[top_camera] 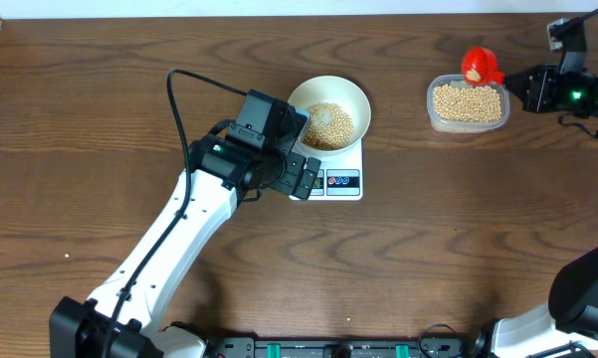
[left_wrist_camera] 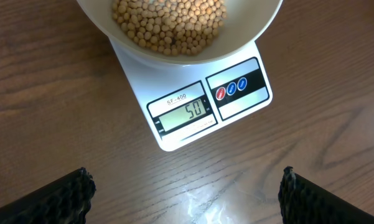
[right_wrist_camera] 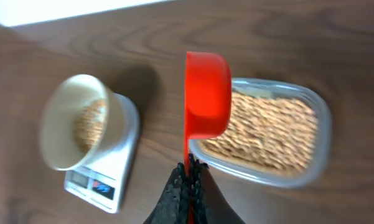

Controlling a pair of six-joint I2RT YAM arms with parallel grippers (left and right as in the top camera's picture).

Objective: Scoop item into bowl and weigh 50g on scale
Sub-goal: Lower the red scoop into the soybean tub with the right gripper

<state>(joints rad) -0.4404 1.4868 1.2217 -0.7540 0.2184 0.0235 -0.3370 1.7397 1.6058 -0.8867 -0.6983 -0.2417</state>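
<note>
tan-yellow soybeans [left_wrist_camera: 168, 25] lie in a heap in the white-cream bowl [left_wrist_camera: 252, 28]. the bowl stands on the white digital kitchen scale [left_wrist_camera: 174, 134] and covers most of its platform. the grey display [left_wrist_camera: 185, 112] of the scale shows 50, beside the red and blue buttons [left_wrist_camera: 231, 88]. so the weight looks reached, i judge, and the step in hand is only to put the scoop back in the tub.

the left gripper [left_wrist_camera: 185, 177] hovers just in front of the scale, above the wooden counter [left_wrist_camera: 43, 93]. its fingers [left_wrist_camera: 68, 199] are spread wide and hold nothing, and it touches neither scale nor bowl. well apart, at the right side, the right gripper [right_wrist_camera: 188, 186] has its fingers pressed together on the handle of a red scoop [right_wrist_camera: 207, 93]. the scoop hangs over one edge of a clear plastic tub [right_wrist_camera: 320, 124] with more soybeans. the scoop carries a few beans.

to do this well, the left arm should keep off the platform, because any touch changes the number. the scoop should go level into the tub, so that no bean falls, and nothing more should go into the bowl.
</note>
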